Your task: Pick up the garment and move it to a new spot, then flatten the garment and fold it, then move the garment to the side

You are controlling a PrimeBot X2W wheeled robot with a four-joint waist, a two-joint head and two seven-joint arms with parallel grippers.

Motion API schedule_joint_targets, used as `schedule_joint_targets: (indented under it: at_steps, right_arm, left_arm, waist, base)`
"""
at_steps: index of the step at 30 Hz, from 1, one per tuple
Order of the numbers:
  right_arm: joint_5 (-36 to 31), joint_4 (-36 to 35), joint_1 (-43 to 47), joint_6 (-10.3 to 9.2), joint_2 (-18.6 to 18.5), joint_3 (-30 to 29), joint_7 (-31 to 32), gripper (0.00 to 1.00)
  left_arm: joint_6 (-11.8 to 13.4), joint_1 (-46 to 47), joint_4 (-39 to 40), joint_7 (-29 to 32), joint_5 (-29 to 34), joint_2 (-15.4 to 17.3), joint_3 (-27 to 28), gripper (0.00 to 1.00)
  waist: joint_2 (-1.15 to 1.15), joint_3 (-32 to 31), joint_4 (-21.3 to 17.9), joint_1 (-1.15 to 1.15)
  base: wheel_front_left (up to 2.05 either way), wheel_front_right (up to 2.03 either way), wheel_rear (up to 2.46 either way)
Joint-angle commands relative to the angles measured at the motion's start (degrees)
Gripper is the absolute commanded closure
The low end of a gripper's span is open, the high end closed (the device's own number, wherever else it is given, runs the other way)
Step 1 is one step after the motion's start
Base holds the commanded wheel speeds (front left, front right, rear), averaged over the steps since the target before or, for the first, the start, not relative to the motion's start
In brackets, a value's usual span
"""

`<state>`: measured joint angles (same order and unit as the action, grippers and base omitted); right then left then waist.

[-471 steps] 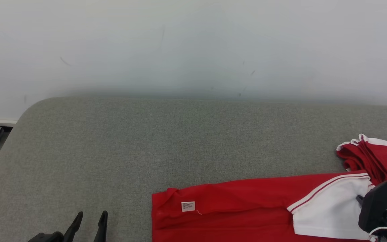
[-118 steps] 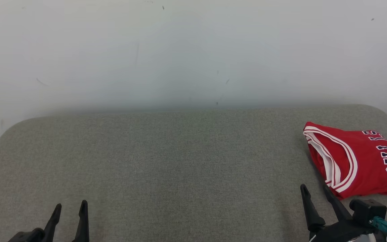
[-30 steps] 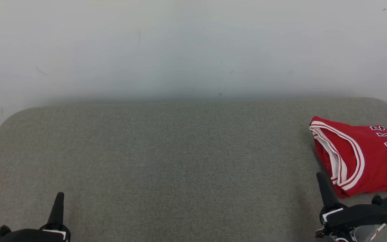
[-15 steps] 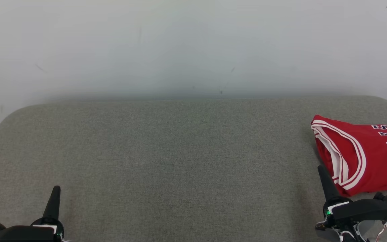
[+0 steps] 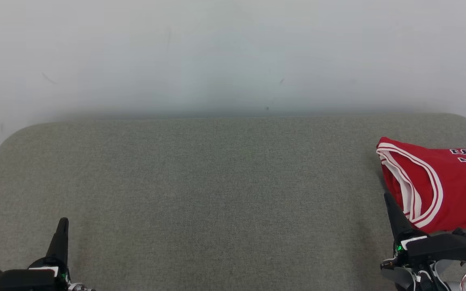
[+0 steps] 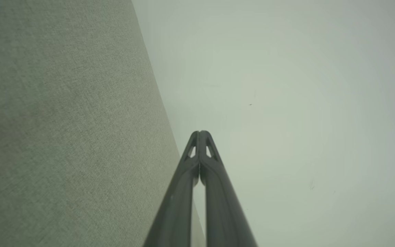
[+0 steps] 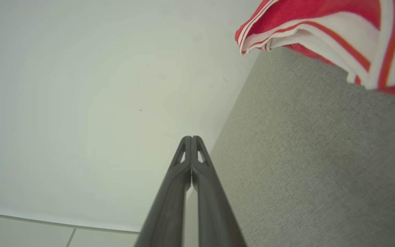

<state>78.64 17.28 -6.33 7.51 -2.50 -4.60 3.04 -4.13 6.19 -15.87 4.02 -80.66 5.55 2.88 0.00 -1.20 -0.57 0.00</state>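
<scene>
The red garment (image 5: pixel 439 186) lay folded at the right end of the grey padded table (image 5: pixel 217 182). The left gripper (image 5: pixel 62 224) stood over the table's near left part and the right gripper (image 5: pixel 389 200) at its near right edge, just beside the garment, each with fingers pressed together and holding nothing. By appearance the last step, moving the garment aside, was complete; the next move called only for the arms to draw clear of the table without snagging cloth.

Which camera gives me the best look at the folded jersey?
Head view: the folded jersey lies at the cushion's right end, lettering partly cut off. Right wrist view catches its striped edge; left wrist view faces cushion and wall.
</scene>
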Motion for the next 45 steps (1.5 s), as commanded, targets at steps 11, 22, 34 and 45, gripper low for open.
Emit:
schedule_joint_targets:
  at_steps: [11, 22, 34, 45]
  right_arm:
    - [5.4, -0.5, -1.6, -0.02, -0.5, -0.3, 0.8, 1.00]
    - [9.6, -0.6, -2.2, -0.02, -0.5, -0.4, 1.5, 1.00]
    - [13.6, -0.7, -2.7, -0.03, -0.6, -0.5, 2.0, 1.00]
    - [13.8, -0.7, -2.7, -0.03, -0.6, -0.5, 2.0, 1.00]
  left_arm:
    - [-1.6, 1.8, -0.3, 1.6, -4.6, -0.8, 2.4, 1.00]
    - [-2.7, 2.6, -0.8, 2.9, -8.0, -1.6, 4.0, 1.00]
    - [-3.7, 3.2, -1.2, 4.1, -11.4, -2.5, 5.6, 1.00]
    - [-3.5, 3.2, -1.2, 4.2, -11.4, -2.5, 5.8, 1.00]
  waist:
    - [0.00, 0.4, 0.1, 0.00]
    - [0.00, 0.9, 0.3, 0.00]
    - [0.00, 1.3, 0.4, 0.00]
    - [0.00, 1.4, 0.4, 0.00]
  base:
    - [0.00, 0.00, 0.00]
    - [0.00, 0.00, 0.00]
    - [0.00, 0.00, 0.00]
    - [0.00, 0.00, 0.00]
